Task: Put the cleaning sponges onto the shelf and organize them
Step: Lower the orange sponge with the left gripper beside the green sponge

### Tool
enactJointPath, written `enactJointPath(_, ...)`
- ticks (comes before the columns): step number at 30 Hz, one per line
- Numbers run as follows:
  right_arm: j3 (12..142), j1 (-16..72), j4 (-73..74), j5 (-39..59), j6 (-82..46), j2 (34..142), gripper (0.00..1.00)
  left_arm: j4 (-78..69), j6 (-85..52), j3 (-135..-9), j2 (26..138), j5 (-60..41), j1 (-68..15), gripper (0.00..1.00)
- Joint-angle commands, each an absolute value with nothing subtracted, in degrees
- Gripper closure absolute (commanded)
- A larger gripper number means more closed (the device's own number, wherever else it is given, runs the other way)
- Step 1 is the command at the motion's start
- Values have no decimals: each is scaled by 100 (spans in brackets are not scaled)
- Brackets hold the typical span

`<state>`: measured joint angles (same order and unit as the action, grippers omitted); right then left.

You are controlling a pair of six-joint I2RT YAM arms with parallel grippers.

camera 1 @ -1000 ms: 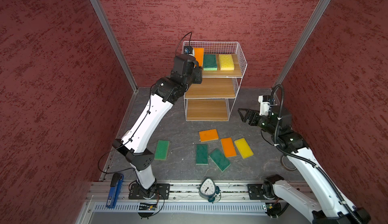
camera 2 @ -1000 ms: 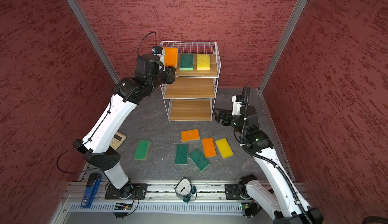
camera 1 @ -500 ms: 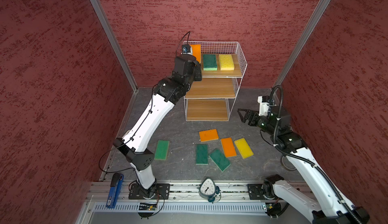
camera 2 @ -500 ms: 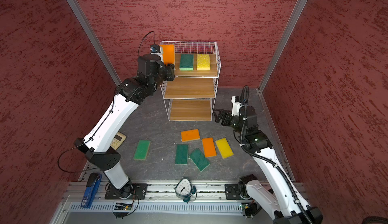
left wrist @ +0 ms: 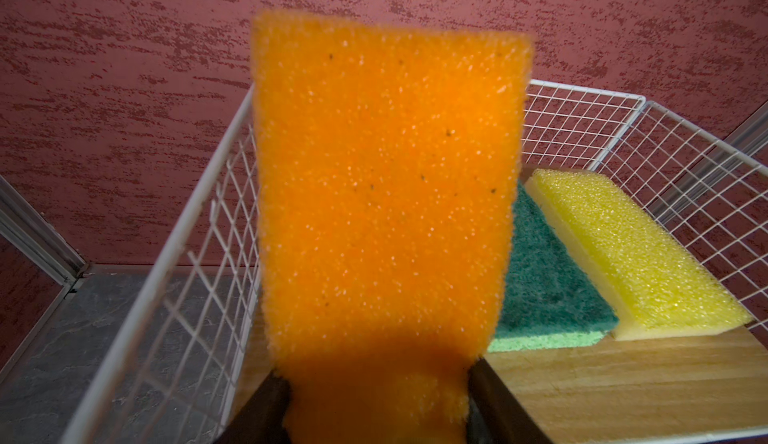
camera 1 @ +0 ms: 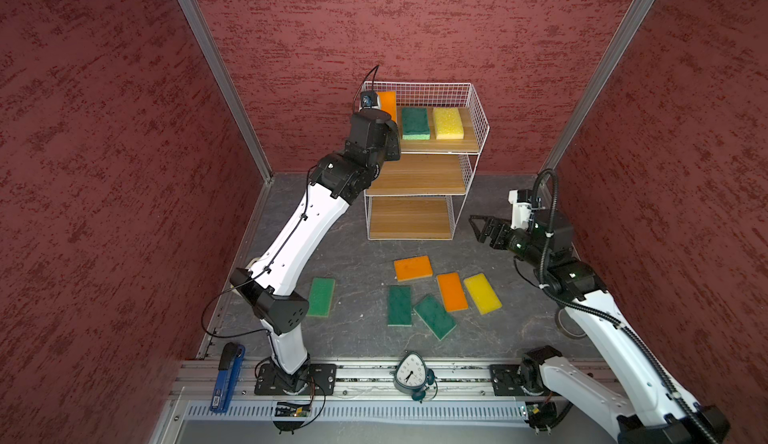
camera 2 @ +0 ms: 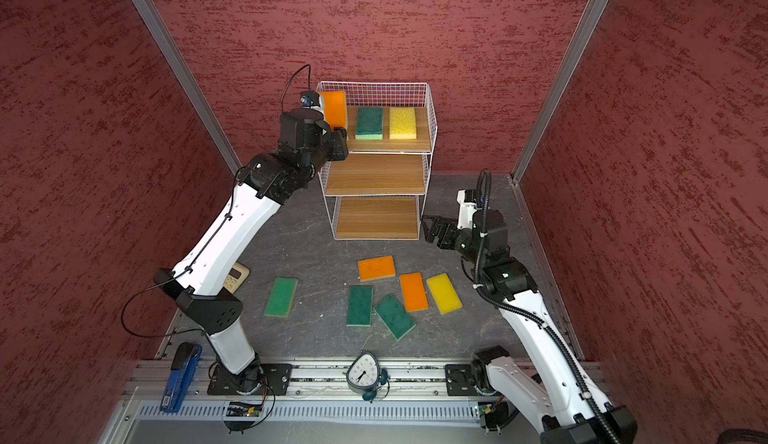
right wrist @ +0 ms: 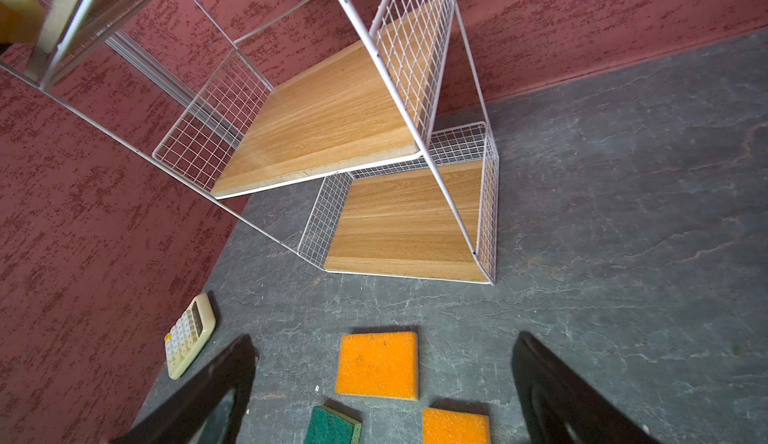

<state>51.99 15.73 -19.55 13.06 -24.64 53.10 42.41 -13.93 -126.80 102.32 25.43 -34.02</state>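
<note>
My left gripper (left wrist: 376, 383) is shut on the lower end of an orange sponge (left wrist: 382, 180), which stands upright over the left end of the shelf's (camera 1: 478, 130) top tier, next to the wire side (left wrist: 199, 213). In both top views this sponge (camera 2: 334, 107) shows above the wrist. A green sponge (camera 1: 415, 123) and a yellow sponge (camera 1: 448, 122) lie flat side by side on that tier. Several more sponges lie on the floor before the shelf: orange (camera 1: 413, 267), yellow (camera 1: 482, 293), green (camera 1: 399, 305). My right gripper (camera 1: 478, 227) hangs open and empty to the right of the bottom tier (right wrist: 407, 229).
A cream calculator (camera 2: 236, 275) lies on the floor at the left, behind my left arm. A clock (camera 1: 410, 375) and a blue tool (camera 1: 226, 375) sit on the front rail. A tape roll (camera 1: 567, 323) lies near my right arm. Red walls close in three sides.
My left gripper has carried the orange sponge slightly to the left over the top tier. The right arm has not moved.
</note>
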Motion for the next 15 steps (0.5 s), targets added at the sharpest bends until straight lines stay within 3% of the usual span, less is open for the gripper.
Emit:
enactJointPath(1, 5173, 1618, -1745, 1432, -2486, 5328, 3, 4267, -1515, -12692, 10331, 2660, -3357, 41)
enactJointPath(15, 5190, 1618, -1640, 1528, -2558, 5484, 3, 4523, -1693, -12936, 10599, 2796, -3340, 35)
